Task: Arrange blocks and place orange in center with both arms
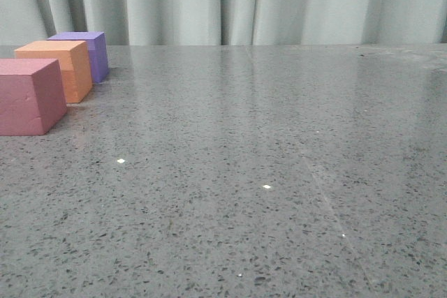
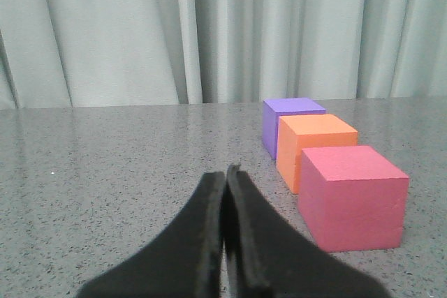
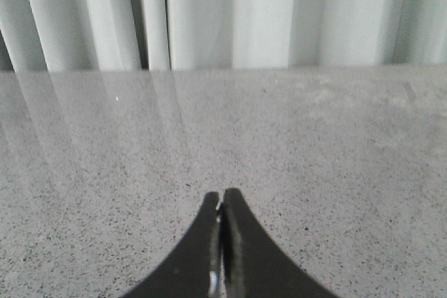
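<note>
Three foam cubes stand in a row at the table's far left in the front view: the pink cube nearest, the orange cube in the middle, the purple cube farthest. In the left wrist view they show as pink, orange and purple. My left gripper is shut and empty, a short way to the side of the pink cube, apart from it. My right gripper is shut and empty over bare table, with no cube in its view. Neither gripper shows in the front view.
The grey speckled tabletop stretches to the right of the cubes. A pale curtain hangs behind the table's far edge.
</note>
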